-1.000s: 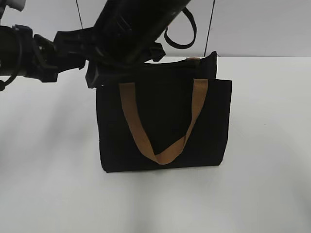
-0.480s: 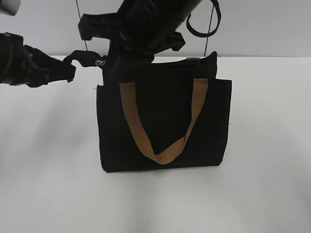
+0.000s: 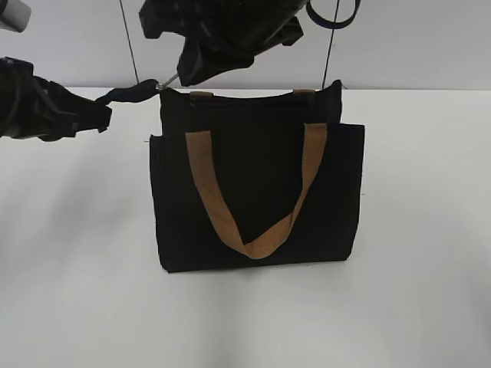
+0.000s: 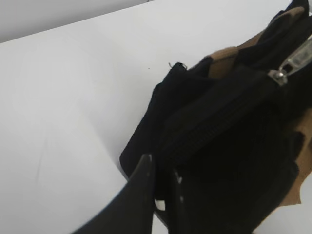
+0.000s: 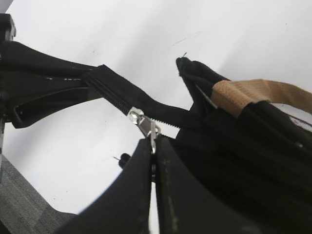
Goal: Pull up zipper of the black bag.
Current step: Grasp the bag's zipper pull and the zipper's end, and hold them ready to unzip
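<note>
The black bag [image 3: 261, 184] stands upright on the white table, its tan strap hanging down the front. It also shows in the left wrist view [image 4: 229, 161] and the right wrist view [image 5: 243, 161]. My left gripper [image 3: 103, 111] [image 4: 163, 170] is shut on the zipper's black tail end, stretched out to the left of the bag's top left corner. The zipper [image 5: 112, 95] runs taut between the bag and that gripper. My right gripper [image 3: 180, 77] [image 5: 153, 144] is shut on the silvery pull tab [image 5: 146, 126] [image 3: 159, 86] [image 4: 297, 58], just past the bag's left corner.
The white table [image 3: 69, 253] stretches all round the bag. A pale wall with dark vertical seams [image 3: 129, 46] stands behind. A black cable loop [image 3: 334, 15] hangs from the right arm above the bag.
My right arm has risen and drawn the pull tab up and right, off the bag's top. My left gripper has shifted left, and the zipper tail now stretches taut between them.
</note>
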